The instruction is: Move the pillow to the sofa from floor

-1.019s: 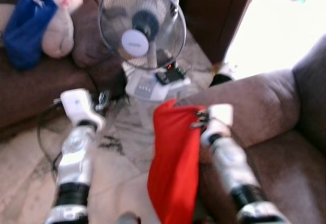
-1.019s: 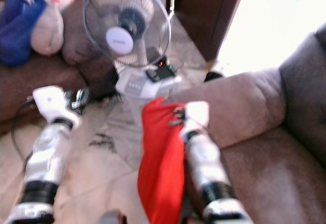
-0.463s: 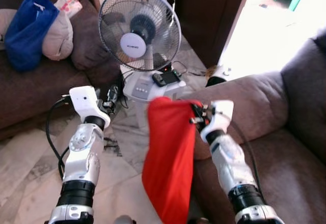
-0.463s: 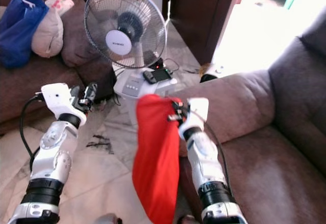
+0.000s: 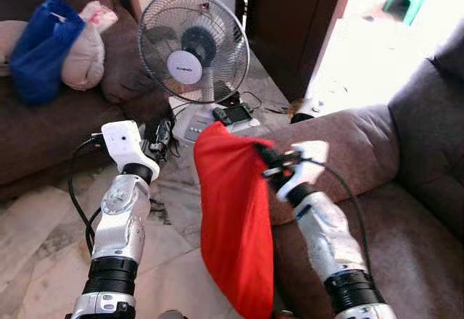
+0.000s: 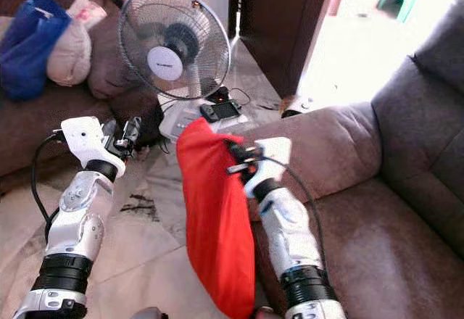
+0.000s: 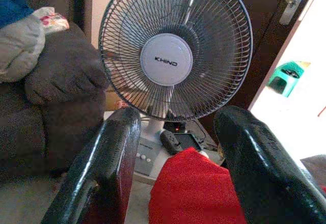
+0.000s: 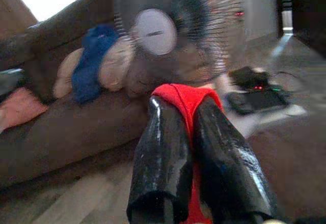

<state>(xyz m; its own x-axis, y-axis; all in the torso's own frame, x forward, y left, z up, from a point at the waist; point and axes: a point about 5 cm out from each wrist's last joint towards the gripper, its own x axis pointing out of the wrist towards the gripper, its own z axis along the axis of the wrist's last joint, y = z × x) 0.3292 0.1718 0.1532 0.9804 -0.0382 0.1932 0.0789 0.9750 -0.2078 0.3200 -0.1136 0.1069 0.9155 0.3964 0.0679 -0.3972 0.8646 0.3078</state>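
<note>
Red pillow point(image 5: 235, 225) pinched at its top corner between the closed fingers point(image 8: 163, 158) of the right gripper point(image 5: 270, 163), hanging below it, off the floor, just beside the brown sofa point(image 5: 377, 152) arm. Left gripper point(image 5: 161, 139) raised with fingers spread and empty, pointed at the standing fan point(image 7: 173, 56) ahead.

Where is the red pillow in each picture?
Left eye view: the red pillow hangs in the middle, pinched at its top corner by the right claw.
Right eye view: it hangs left of centre, in front of the sofa arm.
Left wrist view: its top pokes up at the bottom edge, between the left claw's open fingers.
Right wrist view: a red fold squeezed between the fingers.
Shared landmark: the fan, behind the pillow.
</note>
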